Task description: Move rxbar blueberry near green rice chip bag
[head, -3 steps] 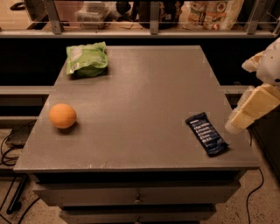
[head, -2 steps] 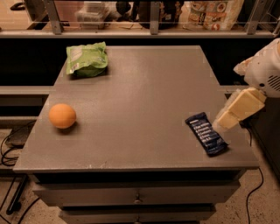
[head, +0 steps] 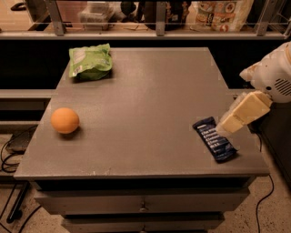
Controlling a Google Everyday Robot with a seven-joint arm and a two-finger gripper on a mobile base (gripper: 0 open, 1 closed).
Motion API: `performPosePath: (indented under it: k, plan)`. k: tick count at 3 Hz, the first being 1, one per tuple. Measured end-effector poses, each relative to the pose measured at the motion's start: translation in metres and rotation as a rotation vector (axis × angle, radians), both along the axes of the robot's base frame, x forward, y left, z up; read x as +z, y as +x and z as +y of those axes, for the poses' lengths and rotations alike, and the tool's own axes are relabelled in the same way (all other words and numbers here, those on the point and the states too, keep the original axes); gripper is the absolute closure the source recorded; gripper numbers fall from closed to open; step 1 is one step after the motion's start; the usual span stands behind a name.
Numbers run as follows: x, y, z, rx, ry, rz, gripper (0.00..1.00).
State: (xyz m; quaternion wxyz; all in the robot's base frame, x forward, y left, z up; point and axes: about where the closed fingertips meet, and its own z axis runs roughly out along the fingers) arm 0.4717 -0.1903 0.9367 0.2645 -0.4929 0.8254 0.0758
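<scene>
In the one camera view, the rxbar blueberry [head: 213, 139] lies flat and slanted at the table's [head: 150, 91] near right corner, its near end close to the table's front edge. The claw [head: 228, 124] hangs just over the bar's right side, reaching in from beyond the table's right edge. It holds nothing that I can see, and it is wide open. The green rice chip bag [head: 90, 61] sits at the table's far left corner, well apart from the bar. An orange [head: 65, 120] rests near the table's left edge.

The bar looks thin and slick to me, so a grab could slip or just shove it. That close to the table's edges, a shove might tip it off. A low carry across the table could clip the orange and set it rolling.

No container stands on the table. The drawers [head: 141, 200] under the table's front are shut, so their contents are hidden. I cannot make out what the packages [head: 223, 13] on the ledge behind the table hold.
</scene>
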Motion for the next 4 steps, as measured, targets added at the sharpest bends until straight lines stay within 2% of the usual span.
performPosePath:
  k: [1,2,3,4]
  plan:
    - [-0.021,0.0,0.014,-0.028,0.063,0.038,0.0]
    - [-0.043,0.001,0.026,-0.063,0.045,0.045,0.0]
    - [-0.064,0.0,0.028,-0.088,0.021,0.062,0.0]
    - [-0.092,0.002,0.019,-0.125,-0.01,0.104,0.0]
